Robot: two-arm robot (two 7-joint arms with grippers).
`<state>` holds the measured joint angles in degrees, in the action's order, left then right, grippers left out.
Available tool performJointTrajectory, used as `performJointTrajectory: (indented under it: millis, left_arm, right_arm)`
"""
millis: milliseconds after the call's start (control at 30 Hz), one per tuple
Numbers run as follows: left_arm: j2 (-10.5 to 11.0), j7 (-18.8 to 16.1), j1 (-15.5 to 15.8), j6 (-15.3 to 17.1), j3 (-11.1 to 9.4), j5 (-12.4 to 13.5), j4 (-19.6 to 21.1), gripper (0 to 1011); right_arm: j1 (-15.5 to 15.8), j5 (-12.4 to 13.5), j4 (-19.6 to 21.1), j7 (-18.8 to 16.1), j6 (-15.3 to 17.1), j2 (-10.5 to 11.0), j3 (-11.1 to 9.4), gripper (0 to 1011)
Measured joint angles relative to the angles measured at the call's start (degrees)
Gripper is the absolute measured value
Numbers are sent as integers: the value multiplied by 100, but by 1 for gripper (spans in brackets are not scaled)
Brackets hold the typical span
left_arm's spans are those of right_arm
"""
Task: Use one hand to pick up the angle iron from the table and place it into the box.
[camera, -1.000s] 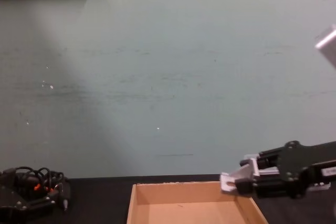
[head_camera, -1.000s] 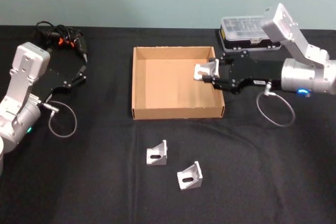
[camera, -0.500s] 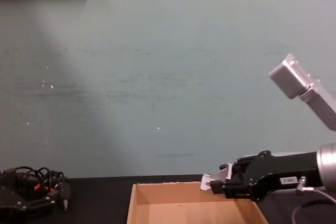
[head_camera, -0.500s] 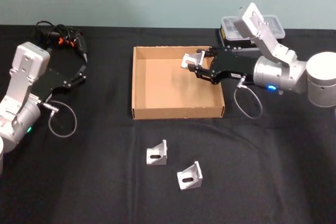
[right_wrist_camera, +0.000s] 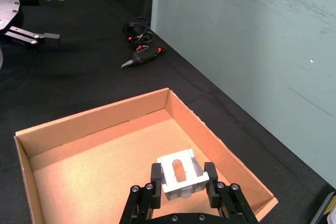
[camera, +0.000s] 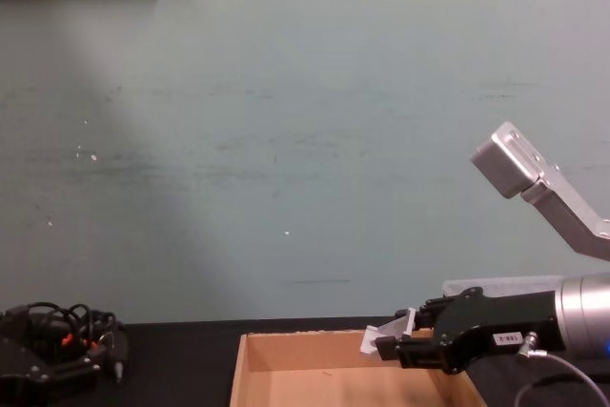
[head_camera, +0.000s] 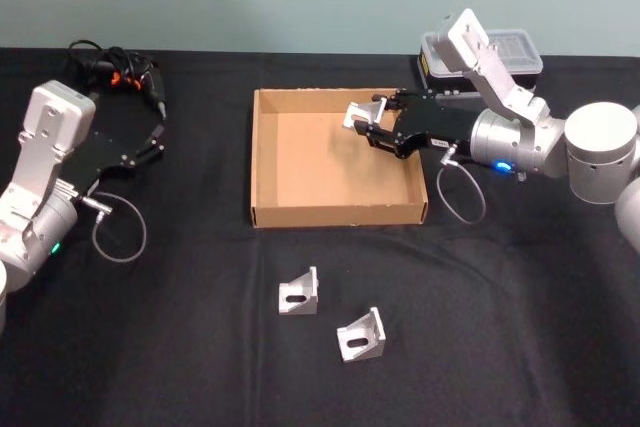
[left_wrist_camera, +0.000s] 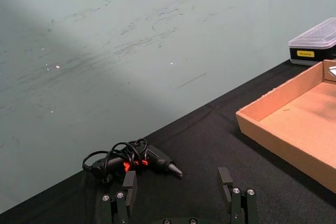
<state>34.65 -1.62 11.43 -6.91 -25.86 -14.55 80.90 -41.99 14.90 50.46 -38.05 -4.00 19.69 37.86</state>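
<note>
Angle iron [head_camera: 362,115], pinched by the right gripper [head_camera: 370,127], hangs farther over the box [head_camera: 340,215] than before, its sides hidden by the fingers; left gripper [head_camera: 157,140] idles, fingers apart.

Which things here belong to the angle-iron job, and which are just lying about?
Job: right tool, shut on the held angle iron over the box; loose angle iron by the box and loose angle iron nearer the robot, on the table.
Lying about: clear-lidded black case; corded black device; left tool, parked open at the left.
</note>
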Motion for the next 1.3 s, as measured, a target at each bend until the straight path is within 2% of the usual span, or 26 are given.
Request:
performJointTrajectory:
  millis: [67,233,400,567,600,667,1100,1267,1300]
  left_arm:
    - [-1,0,0,0,0,0,0,1000]
    - [0,0,0,0,0,0,0,1000]
    - [0,0,0,0,0,0,0,1000]
    - [0,0,0,0,0,0,0,1000]
    - [0,0,0,0,0,0,0,1000]
    - [0,0,0,0,0,0,0,1000]
    - [0,0,0,0,0,0,0,1000]
    - [0,0,0,0,0,0,0,1000]
    - [0,0,0,0,0,0,0,1000]
  right_arm:
    - [-2,-10,-30,-1,11,-23,-29,491]
    - [4,-27,-69,-30,68,-55,-86,602]
    - [38,-49,-65,-79,124,-79,-155,792]
    - [89,-69,0,-104,129,-78,-248,916]
    - [89,-69,0,-104,129,-78,-248,916]
    - [138,-66,59,-98,117,-69,-317,991]
    - [491,91,510,155,-90,15,-778,1003]
    - [840,276,1142,252,-68,212,-1029,1003]
    - [968,339,1381,265,-28,308,-1098,1003]
